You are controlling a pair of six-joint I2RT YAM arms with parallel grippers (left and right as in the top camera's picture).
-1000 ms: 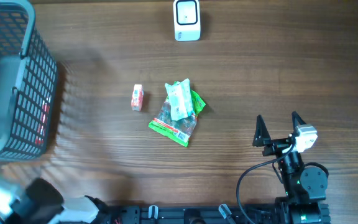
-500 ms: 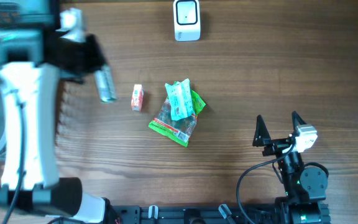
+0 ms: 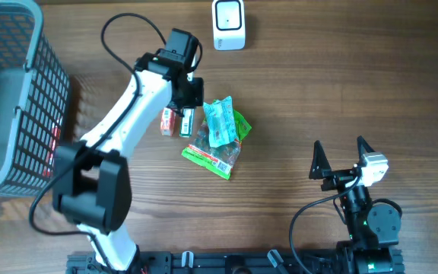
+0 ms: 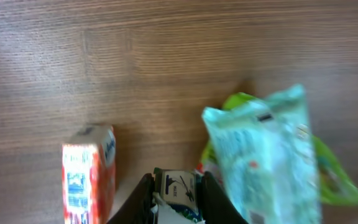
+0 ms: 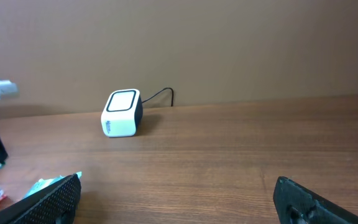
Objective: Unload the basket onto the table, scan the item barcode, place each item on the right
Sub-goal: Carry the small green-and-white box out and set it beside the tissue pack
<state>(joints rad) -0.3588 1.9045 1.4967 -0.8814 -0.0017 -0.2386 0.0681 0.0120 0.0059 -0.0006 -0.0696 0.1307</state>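
Note:
My left gripper is shut on a small green-and-white pack. In the left wrist view the pack's white and blue label shows between the two dark fingers. It hangs low over the table, between a small red box and a teal packet. The white scanner stands at the back edge, also seen in the right wrist view as the scanner. My right gripper rests open near the front right, with nothing between its fingers.
A grey mesh basket stands at the far left. A clear green-edged snack bag lies under the teal packet. The red box stands just left of my left fingers.
The left arm has swung from the basket at the left to the middle of the table, carrying the small pack down beside the red box. The right arm has not moved.

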